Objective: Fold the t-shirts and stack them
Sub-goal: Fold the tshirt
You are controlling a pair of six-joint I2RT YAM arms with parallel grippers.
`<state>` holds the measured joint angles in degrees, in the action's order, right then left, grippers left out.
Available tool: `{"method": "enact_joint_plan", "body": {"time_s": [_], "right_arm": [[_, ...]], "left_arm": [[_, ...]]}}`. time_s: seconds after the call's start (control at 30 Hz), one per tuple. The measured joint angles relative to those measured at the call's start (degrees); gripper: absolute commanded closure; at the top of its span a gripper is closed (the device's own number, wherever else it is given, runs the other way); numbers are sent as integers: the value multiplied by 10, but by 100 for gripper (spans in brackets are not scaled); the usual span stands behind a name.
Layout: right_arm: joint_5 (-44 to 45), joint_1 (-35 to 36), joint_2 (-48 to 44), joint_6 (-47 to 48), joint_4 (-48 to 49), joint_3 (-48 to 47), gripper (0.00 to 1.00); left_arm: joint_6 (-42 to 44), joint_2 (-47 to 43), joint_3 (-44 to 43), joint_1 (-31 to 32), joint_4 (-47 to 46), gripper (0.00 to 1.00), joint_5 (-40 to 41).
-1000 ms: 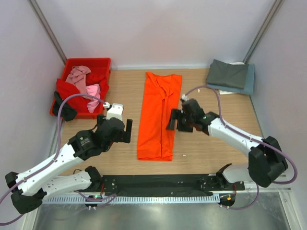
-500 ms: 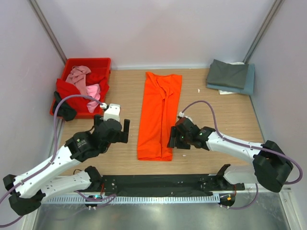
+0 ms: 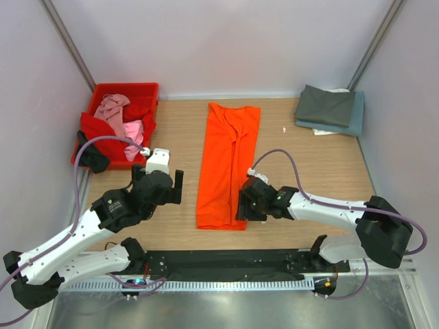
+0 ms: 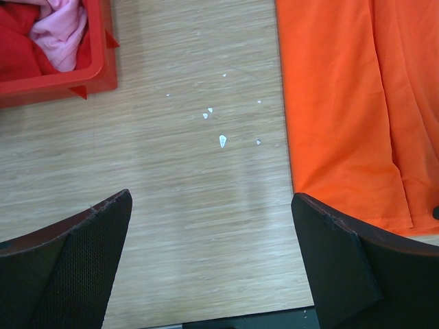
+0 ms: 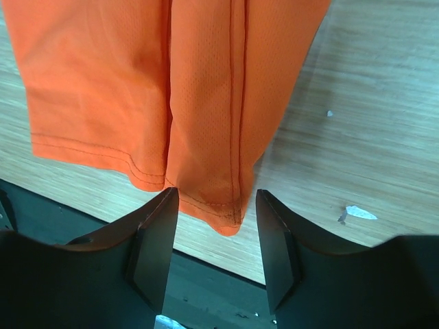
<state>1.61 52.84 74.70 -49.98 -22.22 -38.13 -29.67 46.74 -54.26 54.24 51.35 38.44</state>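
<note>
At the near end of the wooden counter (image 3: 309, 164), our right hand (image 5: 217, 205) sits low over the near right corner of the bright orange cloth t-shirt (image 3: 226, 164). Its two black fingers (image 5: 154, 240) stand apart, one on each side of the stitched hem corner. The cloth lies flat between them, not yet pinched. Our left hand (image 4: 212, 205) hangs over bare wood just left of the shirt's near left corner, spread wide and holding nothing.

The orange shirt lies mid-counter, folded into a long narrow strip. Its long axis runs from our bases toward the far wall, hem end nearest us. So the hem lies straight ahead of the right hand and off to the right of the left hand. The right is the nearer one, astride the cloth, while the left stands a little apart from it. We judge the coming move to be a fold of the hem end away toward the collar end, which would want both near corners gripped.

The right wrist view shows the corner between the fingers, which the top view also shows, just nearer us than the hand. Only the top view takes in the far end. At far left, the rigid red plastic crate (image 3: 123, 92) holds a pink shirt (image 3: 113, 106) and a red shirt (image 3: 96, 127). At far right, a folded dark grey shirt (image 3: 326, 104) rests on a slate blue shirt (image 3: 355, 116).
</note>
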Motion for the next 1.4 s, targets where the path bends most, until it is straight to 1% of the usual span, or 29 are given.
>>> {"method": "enact_joint_plan", "body": {"time_s": [0.2,0.5,0.77,0.83,0.9,0.97,1.07,1.17,1.3,1.4], "right_arm": [[9,24,16,-9,-4,-5,47],[47,67,33,-11,-41,-73,47],[76,106,94,-12,-86,-121,44],[83,117,105,-12,-97,-134,46],[84,123,114,-12,-100,-141,50],[86,126,125,-11,-101,-148,52],[93,131,161,-7,-103,-174,53],[101,140,212,6,-107,-220,55],[97,168,286,53,-94,-292,56],[94,192,303,95,-73,-312,55]], "left_arm": [[-1,0,0,0,2,0,4],[-3,0,0,0,4,0,6],[-3,-5,0,0,5,0,6],[-3,-6,0,0,5,0,6],[-3,-7,0,0,6,0,6],[-3,-8,0,0,7,0,6],[-3,-10,0,0,8,0,6],[-3,-12,0,0,8,0,8],[-5,-14,0,0,9,0,11],[-9,-15,0,0,10,0,14]]}}
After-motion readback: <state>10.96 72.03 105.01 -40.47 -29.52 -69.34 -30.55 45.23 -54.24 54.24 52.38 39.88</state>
